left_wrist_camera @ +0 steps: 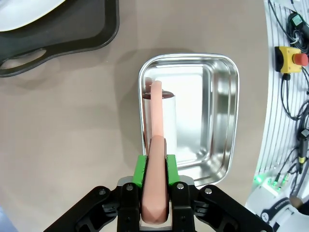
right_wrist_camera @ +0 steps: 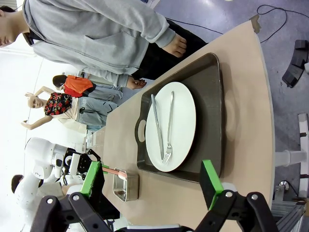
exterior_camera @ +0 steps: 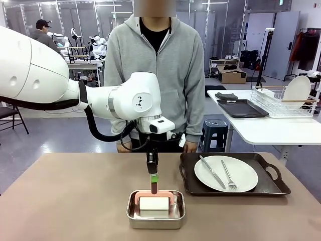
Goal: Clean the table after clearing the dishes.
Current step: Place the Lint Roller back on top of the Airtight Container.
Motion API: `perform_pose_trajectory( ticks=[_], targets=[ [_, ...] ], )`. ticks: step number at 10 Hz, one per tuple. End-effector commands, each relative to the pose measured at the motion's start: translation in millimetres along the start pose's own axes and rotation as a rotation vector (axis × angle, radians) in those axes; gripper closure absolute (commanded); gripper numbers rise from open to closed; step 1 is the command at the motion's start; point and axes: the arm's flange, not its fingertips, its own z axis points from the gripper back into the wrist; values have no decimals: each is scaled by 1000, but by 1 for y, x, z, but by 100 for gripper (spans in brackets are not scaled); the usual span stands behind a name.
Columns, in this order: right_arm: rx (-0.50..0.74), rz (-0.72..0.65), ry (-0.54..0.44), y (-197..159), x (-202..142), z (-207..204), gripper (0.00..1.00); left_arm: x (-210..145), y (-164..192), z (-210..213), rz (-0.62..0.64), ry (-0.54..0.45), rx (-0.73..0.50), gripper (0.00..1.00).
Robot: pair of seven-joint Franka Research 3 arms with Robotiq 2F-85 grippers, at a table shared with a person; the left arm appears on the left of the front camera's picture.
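- Tan table: steel pan at 6 o'clock, tray with plate at 3 o'clock.
- Left pincer clamps pink handle inside pan.
- Right pincer wide, empty.

The pan was finished in polished, reflective metal; the table was surfaced matt and smooth; the pink handle was smooth, matt.

A robotics lab: a white robot arm stands at a tan table, an emergency-stop button and cables beside it, glass partitions behind.
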Motion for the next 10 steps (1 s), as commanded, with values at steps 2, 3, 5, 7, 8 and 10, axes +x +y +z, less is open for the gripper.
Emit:
perform_pose_trajectory(
  ticks=[2, 3, 5, 7, 8, 10],
  targets=[
    [5, 1, 0, 2, -2, 1, 0, -2, 2, -1, 0, 1, 14, 79],
    [5, 1, 0, 2, -2, 1, 0, -2, 2, -1, 0, 1, 14, 79],
    [5, 1, 0, 2, -2, 1, 0, 0, -1, 5, -21, 14, 19, 32],
    [5, 1, 0, 2, -2, 1, 0, -2, -3, 14, -17, -10, 12, 0],
    [5, 1, 0, 2, -2, 1, 0, -3, -4, 14, -17, -10, 9, 29],
    [5, 1, 0, 2, -2, 1, 0, -3, -7, 18, -15, -11, 21, 0]
  ],
)
